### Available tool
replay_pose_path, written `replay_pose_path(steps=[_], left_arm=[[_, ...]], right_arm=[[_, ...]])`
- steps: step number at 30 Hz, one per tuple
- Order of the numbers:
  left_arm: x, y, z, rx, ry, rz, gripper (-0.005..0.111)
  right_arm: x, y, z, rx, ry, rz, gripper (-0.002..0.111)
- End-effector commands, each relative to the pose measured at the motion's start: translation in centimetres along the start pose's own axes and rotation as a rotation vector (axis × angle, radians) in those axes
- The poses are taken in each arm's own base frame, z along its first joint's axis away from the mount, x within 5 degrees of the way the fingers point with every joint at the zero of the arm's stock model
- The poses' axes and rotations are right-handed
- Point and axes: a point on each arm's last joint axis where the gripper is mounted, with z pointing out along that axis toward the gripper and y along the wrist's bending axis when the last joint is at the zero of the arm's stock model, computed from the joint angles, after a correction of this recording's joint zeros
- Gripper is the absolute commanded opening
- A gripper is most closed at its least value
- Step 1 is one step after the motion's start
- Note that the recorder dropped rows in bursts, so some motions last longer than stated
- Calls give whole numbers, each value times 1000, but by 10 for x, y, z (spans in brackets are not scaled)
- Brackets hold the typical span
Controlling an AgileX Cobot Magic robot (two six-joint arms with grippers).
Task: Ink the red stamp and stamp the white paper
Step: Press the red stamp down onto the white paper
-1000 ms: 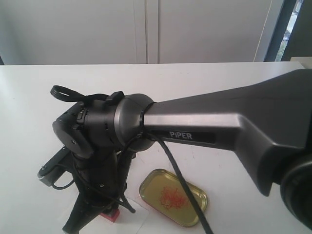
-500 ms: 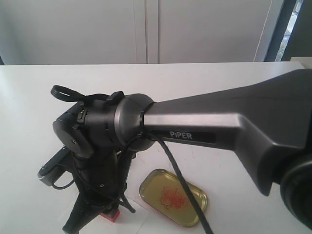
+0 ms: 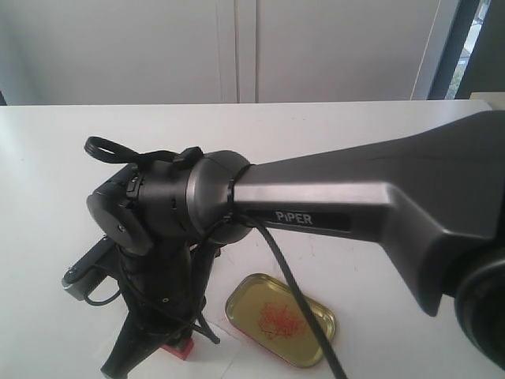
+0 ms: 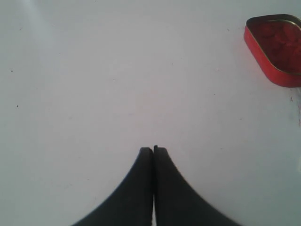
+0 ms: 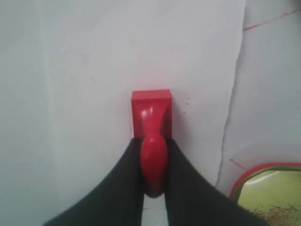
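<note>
Right wrist view: shows right gripper [image 5: 153, 155] clamped on handle of red stamp [image 5: 151, 110], base down on white paper [image 5: 141, 56], clear of its visible edge; brass lid [image 5: 268, 193] just past that edge. Left wrist view: shows left gripper [image 4: 153, 149] pressed together, empty, over open table [image 4: 94, 70]; red tin [image 4: 277, 47] well apart.

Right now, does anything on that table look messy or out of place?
Only stray ink: red smears inside the brass lid, a thin red streak on the table beyond the white paper, and specks beside the red stamp. Nothing looks tipped or broken.
</note>
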Motion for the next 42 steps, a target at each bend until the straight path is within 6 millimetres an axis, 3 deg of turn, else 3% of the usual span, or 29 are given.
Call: replay_pose_path(steps=[1, 28, 42], left_arm=[[3, 0, 1, -1, 9, -2, 0], [3, 0, 1, -1, 9, -2, 0], [3, 0, 1, -1, 9, -2, 0]], right_arm=[[3, 1, 15, -5, 18, 4, 0], [3, -4, -25, 43, -85, 9, 0], [3, -4, -31, 44, -88, 10, 0]])
